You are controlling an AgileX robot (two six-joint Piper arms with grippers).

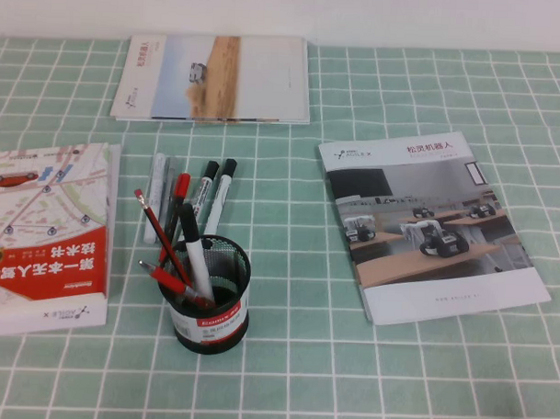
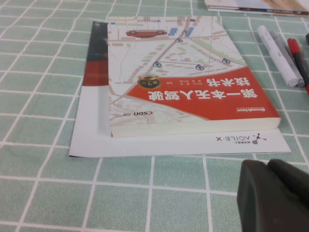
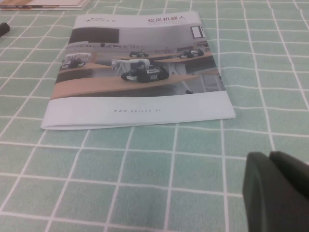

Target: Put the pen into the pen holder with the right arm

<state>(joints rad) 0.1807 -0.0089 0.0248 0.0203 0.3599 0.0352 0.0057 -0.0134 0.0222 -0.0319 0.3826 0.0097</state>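
Observation:
The pen, with a plain white barrel and a black cap, lies flat on the green checked cloth just behind the pen holder. The holder is a black mesh cup with a red-and-white band. It holds a black-capped white marker, a red pen and a pencil. Only a tip of my right arm shows in the high view, at the bottom right edge. My right gripper is shut and empty, low over the cloth in front of a robot brochure. My left gripper is shut and empty near a red map book.
Beside the pen lie a printed black-capped marker, a red-capped marker and two grey-white markers. The map book is at the left, the brochure at the right, and another booklet at the back.

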